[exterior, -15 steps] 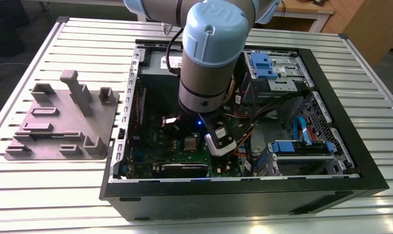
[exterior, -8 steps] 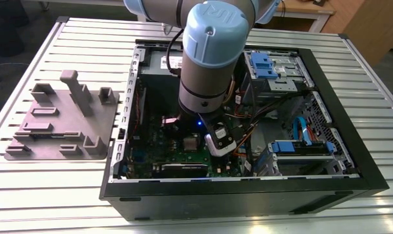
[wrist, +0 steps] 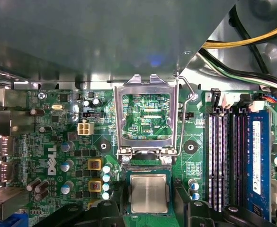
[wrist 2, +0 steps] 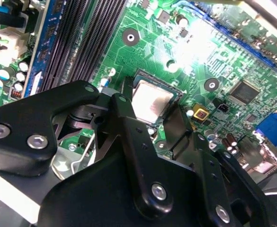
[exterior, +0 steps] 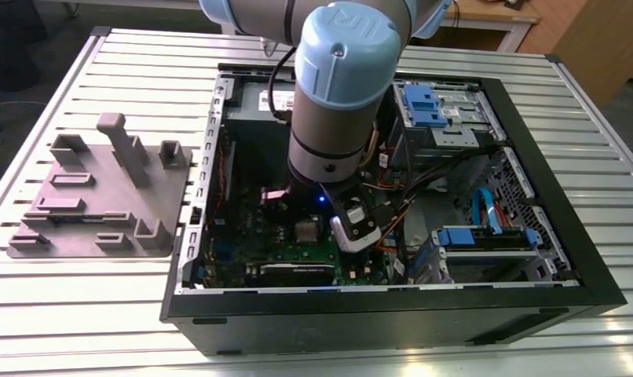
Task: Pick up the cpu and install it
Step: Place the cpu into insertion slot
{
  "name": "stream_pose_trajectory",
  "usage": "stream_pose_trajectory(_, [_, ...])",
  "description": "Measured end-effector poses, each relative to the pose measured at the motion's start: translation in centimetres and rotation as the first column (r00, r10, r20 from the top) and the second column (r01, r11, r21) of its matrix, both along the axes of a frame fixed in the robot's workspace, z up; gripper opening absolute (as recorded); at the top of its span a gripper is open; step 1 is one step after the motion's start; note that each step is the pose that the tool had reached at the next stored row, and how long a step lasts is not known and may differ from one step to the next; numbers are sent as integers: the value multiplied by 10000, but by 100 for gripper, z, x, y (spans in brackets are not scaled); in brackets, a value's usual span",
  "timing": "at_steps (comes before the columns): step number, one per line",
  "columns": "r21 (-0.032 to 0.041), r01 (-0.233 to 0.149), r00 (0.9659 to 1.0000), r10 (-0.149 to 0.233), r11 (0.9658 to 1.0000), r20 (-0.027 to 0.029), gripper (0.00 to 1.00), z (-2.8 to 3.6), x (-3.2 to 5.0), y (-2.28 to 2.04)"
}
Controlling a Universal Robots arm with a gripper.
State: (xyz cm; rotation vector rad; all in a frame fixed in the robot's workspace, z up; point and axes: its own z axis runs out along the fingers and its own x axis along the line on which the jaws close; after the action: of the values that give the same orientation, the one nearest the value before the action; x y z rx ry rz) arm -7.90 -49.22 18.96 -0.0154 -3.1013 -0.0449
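cpu (wrist: 149, 193) seated in socket (wrist: 126, 194) | one edge hidden behind tool (wrist 2: 149, 108) | contact unclear

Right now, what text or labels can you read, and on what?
motherboard: white brand logo, left unquoted; the fine white silkscreen is too small to read.
arm joint cap: raised maker's mark, left unquoted.
white sticker: too small to read.
cpu: no lettering I can make out.

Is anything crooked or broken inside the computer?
Nothing looks broken. The cpu sits flat and straight. The one odd thing is the silver frame next to it. It is flipped open, not shut over the cpu, so it looks unfinished, not damaged.
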Motion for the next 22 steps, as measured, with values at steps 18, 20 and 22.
stream_pose_trajectory(18, [16, -196, 9998, 196, 9998, -1, 47, -6, 6, 2])
stream_pose_trajectory(20, [0, -193, 9998, 193, 9998, -22, 47, 26, 4, 0])
stream_pose_trajectory(22, [3, -194, 9998, 194, 9998, -23, 47, 26, 5, 0])
